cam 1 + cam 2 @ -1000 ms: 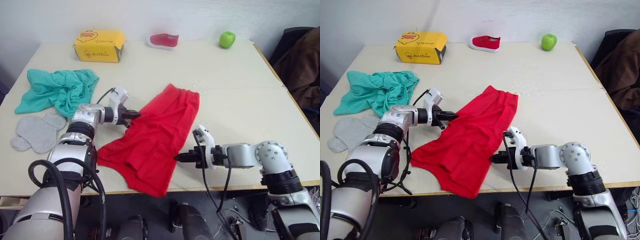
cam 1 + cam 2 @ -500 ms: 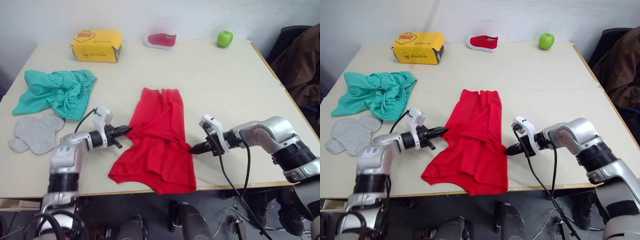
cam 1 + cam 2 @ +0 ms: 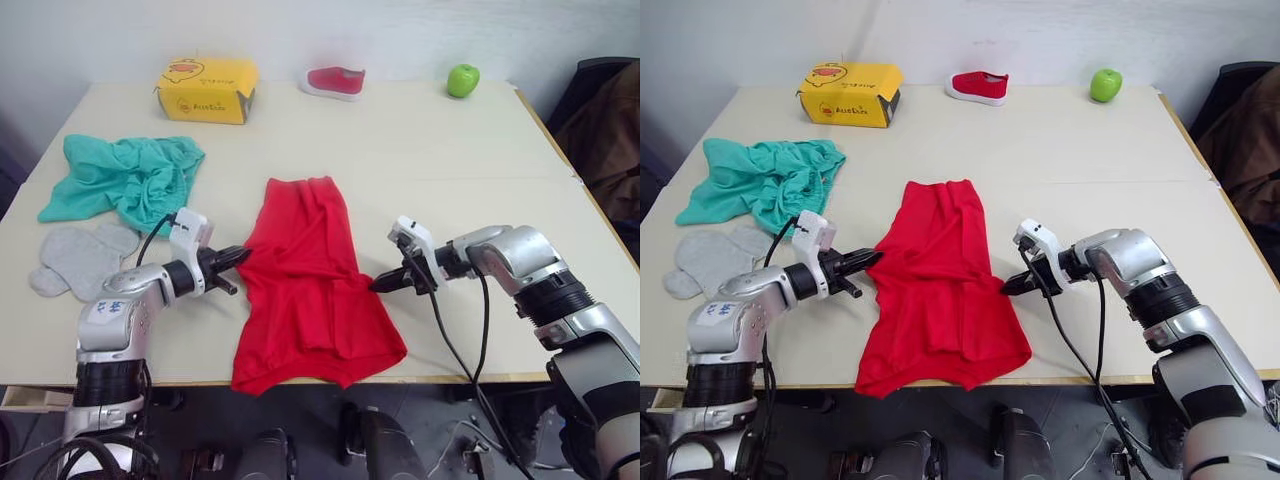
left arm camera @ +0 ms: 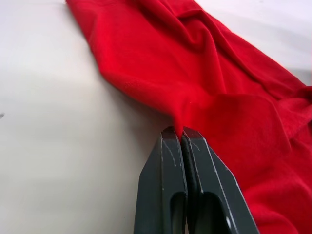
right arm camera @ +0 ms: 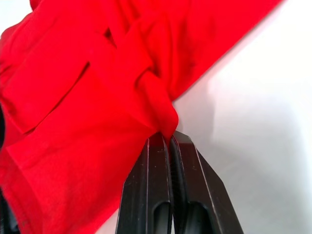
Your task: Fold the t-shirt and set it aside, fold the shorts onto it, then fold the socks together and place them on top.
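The red t-shirt point(image 3: 308, 275) lies lengthwise in the middle of the table, its near end hanging over the front edge. My left gripper point(image 3: 240, 254) is shut on the shirt's left edge, and my right gripper point(image 3: 378, 284) is shut on its right edge. Both wrist views show a pinch of red cloth point(image 4: 181, 122) point(image 5: 165, 127) between closed fingers. The teal shorts point(image 3: 125, 178) lie crumpled at the left of the table. Just in front of them, the grey socks point(image 3: 78, 258) lie flat side by side.
A yellow box point(image 3: 207, 90), a small red shoe point(image 3: 336, 81) and a green apple point(image 3: 462, 79) stand along the far edge. A dark jacket point(image 3: 612, 130) hangs beyond the table's right side. Bare tabletop point(image 3: 480, 180) spreads to the right of the shirt.
Both grippers have kept hold of the t-shirt and swung it from a diagonal lie to a lengthwise one, drawing its near end further over the front edge. The camera shifted slightly.
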You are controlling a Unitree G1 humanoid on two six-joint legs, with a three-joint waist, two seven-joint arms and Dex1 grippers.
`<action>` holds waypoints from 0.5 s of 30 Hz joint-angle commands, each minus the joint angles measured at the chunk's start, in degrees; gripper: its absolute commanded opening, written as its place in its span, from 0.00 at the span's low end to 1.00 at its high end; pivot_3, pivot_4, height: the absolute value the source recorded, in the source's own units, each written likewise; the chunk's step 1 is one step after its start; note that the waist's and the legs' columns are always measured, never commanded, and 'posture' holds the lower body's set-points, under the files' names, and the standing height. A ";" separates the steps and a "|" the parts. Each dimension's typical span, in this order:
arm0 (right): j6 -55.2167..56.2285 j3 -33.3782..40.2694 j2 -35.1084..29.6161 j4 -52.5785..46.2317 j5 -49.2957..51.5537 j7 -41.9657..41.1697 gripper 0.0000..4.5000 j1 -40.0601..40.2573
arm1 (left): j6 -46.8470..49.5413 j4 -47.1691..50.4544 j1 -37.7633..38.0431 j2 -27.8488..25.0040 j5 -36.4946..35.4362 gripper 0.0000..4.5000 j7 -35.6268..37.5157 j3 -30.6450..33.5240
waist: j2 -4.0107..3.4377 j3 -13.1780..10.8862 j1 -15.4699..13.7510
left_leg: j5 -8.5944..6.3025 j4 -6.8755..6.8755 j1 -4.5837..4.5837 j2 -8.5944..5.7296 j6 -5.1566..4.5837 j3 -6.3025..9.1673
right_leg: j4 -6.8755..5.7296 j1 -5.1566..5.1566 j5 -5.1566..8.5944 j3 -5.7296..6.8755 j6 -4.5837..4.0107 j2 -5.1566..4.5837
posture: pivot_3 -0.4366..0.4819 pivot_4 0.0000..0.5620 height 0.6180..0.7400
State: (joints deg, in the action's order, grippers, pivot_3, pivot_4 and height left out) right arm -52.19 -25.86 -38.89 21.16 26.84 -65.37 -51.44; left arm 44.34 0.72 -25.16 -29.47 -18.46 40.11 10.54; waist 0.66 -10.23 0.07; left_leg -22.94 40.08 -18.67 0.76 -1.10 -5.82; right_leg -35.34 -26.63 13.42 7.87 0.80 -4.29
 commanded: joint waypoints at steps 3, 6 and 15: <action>-3.06 9.95 -5.90 -13.18 4.17 -2.24 0.35 6.86 | -8.89 -1.63 -0.63 -8.63 2.27 0.27 9.78 -5.35 | -0.04 -0.02 0.00 | 0.00 -0.01 -0.15 0.01 0.02 0.11 | 0.07 -0.07 0.00 0.12 0.00 0.01 | 0.48 0.27 1.00; -1.06 14.56 -11.43 -22.00 5.54 -4.49 0.57 13.07 | -18.76 -1.40 1.21 -17.19 5.94 0.47 17.17 -8.25 | -0.14 -0.09 -0.05 | 0.01 0.03 -0.32 0.01 0.03 0.31 | 0.23 -0.10 0.00 0.30 0.00 0.01 | 0.48 0.27 1.00; 52.94 21.52 -12.28 -23.36 -12.42 -3.01 0.97 27.84 | -72.81 -4.09 15.22 -25.73 11.32 1.00 27.10 -4.89 | -0.29 -0.15 -0.02 | -0.05 -0.01 -0.26 0.02 0.15 0.29 | 0.44 -0.07 0.01 0.32 -0.02 -0.01 | 0.48 0.27 1.00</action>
State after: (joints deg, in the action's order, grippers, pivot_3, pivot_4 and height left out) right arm -14.03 -6.01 -51.66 -3.14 17.95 -67.44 -24.26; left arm -17.90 -2.88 -10.18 -54.83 -8.40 66.97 4.32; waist 0.37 -10.37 0.05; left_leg -22.99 40.07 -18.92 0.78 -0.96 -5.55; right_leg -34.87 -26.70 13.43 8.19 0.78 -4.30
